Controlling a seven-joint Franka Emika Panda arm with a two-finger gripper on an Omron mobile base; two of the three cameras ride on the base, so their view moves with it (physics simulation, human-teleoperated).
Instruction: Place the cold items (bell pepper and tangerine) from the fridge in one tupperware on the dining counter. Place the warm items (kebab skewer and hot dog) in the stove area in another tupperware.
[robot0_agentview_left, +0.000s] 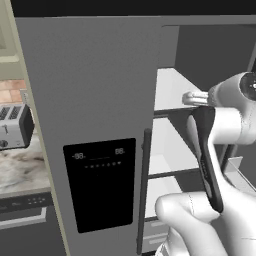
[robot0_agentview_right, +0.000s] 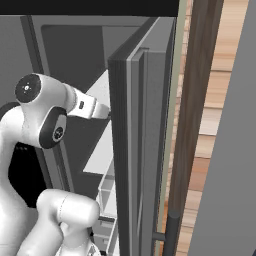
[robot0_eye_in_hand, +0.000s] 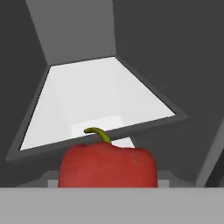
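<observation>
Reaching into the open fridge — red bell pepper close before the hand, at a white shelf edge; grip on it or not — cannot tell

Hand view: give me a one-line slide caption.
Hand camera inside the open fridge: a red bell pepper with a curled green stem sits close ahead, in front of a white shelf.

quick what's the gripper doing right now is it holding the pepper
Gripper: inside the fridge, red bell pepper right at it; grip cannot be told.
</observation>
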